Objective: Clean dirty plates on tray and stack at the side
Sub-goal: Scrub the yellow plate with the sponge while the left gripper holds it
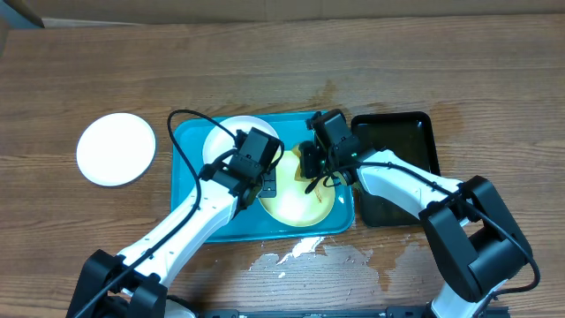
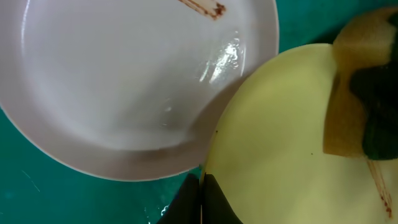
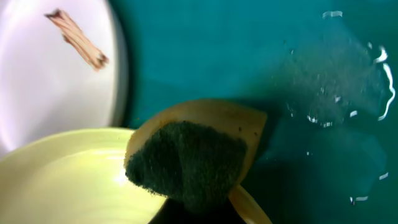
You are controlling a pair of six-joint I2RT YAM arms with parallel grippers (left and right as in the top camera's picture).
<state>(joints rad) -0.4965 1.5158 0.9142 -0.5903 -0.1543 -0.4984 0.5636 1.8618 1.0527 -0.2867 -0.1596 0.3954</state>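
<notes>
The turquoise tray (image 1: 188, 172) holds a white plate (image 1: 228, 137) with a brown smear and a pale yellow plate (image 1: 296, 201) that overlaps its edge. A second white plate (image 1: 116, 148) lies on the table to the left of the tray. My left gripper (image 1: 262, 183) is shut on the yellow plate's rim (image 2: 280, 143), next to the white plate (image 2: 124, 81); its fingertips (image 2: 202, 199) are pressed together. My right gripper (image 1: 313, 165) is shut on a yellow-and-green sponge (image 3: 193, 155) that rests on the yellow plate's far edge (image 3: 68, 180). Its fingers are mostly hidden under the sponge.
A smaller black tray (image 1: 402, 146) sits right against the turquoise tray's right side. Water is spilled on the wooden table (image 1: 300, 250) in front of the tray. Water drops lie on the tray floor (image 3: 336, 81).
</notes>
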